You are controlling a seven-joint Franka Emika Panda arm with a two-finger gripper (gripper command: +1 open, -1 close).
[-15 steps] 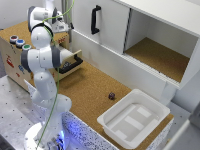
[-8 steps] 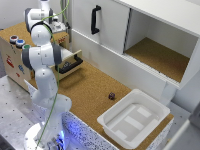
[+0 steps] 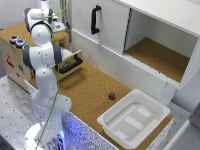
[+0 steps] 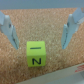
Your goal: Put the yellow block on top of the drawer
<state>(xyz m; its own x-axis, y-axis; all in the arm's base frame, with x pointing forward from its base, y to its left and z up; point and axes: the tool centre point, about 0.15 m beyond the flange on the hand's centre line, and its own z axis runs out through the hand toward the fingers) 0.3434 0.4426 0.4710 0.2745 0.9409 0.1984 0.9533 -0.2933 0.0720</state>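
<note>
Hanging with its fingers spread wide, the hand (image 4: 40, 31) is over a cork surface in the wrist view, the yellow block (image 4: 36, 53) lying between the fingertips, free of both. In the exterior view, the arm's own links hide the hand and the block. The drawer (image 3: 70, 62) stands pulled out at nine o'clock on the counter (image 3: 95, 90), partly covered by the arm.

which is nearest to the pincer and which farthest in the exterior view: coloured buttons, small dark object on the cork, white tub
The pincer itself is hidden behind the arm, over the tan box.
1. Coloured buttons, on the box top at the exterior view's left.
2. Small dark object, mid-table on the cork.
3. White tub, toward the exterior view's lower right.
</note>
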